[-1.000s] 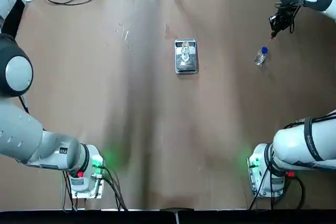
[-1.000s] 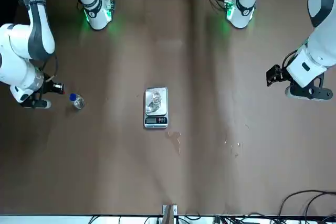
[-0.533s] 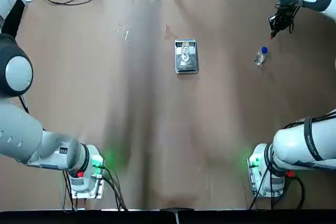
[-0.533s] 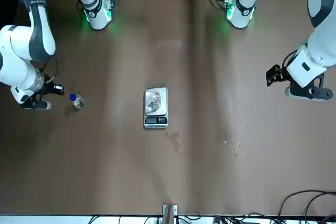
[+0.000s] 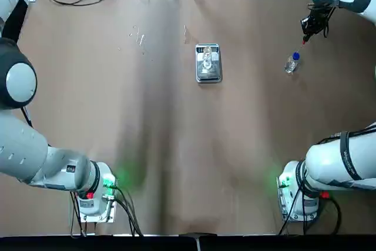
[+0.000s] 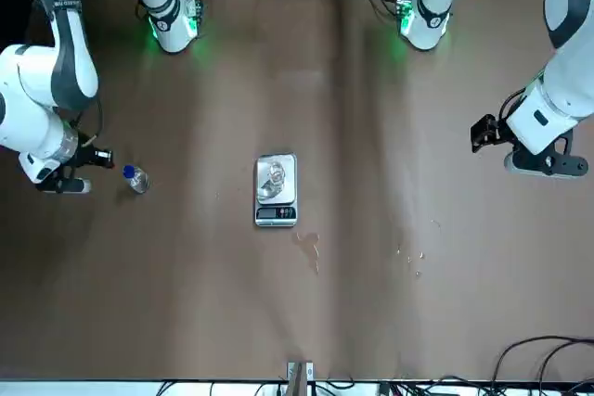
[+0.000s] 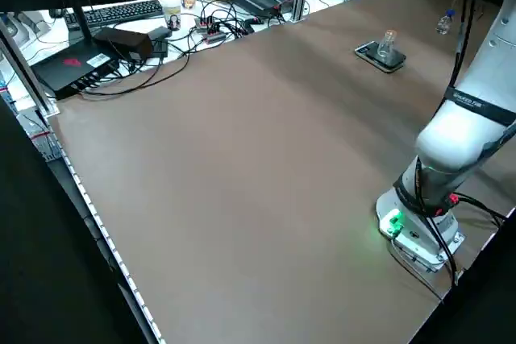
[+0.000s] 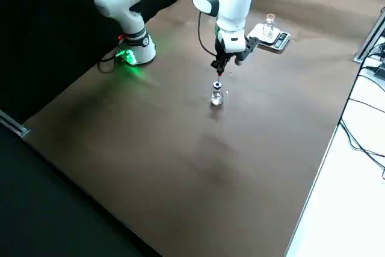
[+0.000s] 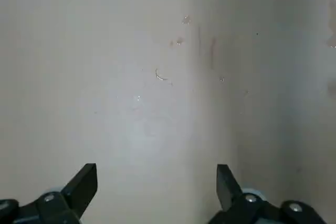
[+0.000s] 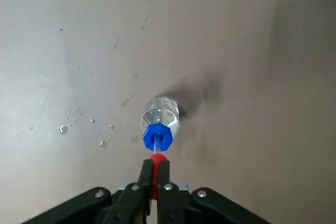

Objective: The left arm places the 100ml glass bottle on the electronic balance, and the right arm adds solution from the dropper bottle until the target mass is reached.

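Nothing has visibly moved. Right gripper (image 10: 154,174) pinches the red dropper top (image 10: 155,162) above the blue-collared clear dropper bottle (image 10: 159,118). Left gripper (image 9: 156,188) gapes empty.

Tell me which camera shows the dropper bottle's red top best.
The right wrist view: the right gripper pinches the red top just above the dropper bottle. In the top, front and right side views it is a tiny red speck; the left side view shows only the distant bottle.

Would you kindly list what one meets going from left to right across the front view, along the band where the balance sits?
Right claw shut on the red dropper top → dropper bottle → electronic balance, with the 100ml glass bottle standing on its pan → left claw, out at the right side.
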Controlling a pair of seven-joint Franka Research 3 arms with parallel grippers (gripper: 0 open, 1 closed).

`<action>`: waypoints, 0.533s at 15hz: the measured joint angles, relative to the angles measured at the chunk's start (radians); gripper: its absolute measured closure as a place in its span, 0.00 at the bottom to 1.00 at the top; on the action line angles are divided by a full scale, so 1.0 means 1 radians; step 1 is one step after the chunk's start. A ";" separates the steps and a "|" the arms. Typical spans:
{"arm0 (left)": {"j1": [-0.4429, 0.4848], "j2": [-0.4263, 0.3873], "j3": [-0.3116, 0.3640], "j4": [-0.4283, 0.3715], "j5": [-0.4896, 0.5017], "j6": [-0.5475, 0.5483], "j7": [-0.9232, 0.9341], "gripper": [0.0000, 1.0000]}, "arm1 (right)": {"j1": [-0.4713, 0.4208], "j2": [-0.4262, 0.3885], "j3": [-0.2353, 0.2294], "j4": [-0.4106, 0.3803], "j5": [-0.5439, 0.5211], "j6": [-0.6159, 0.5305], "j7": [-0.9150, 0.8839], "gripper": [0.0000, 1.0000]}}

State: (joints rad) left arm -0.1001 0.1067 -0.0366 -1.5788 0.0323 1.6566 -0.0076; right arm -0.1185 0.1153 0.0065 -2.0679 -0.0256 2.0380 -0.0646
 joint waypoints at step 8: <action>0.000 0.000 0.000 0.000 0.000 0.000 0.000 0.00 | 0.000 0.000 0.000 0.003 0.000 -0.025 0.000 0.94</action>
State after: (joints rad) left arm -0.1001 0.1067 -0.0366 -1.5788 0.0323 1.6566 -0.0076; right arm -0.1185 0.1152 0.0069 -2.0651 -0.0256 2.0131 -0.0645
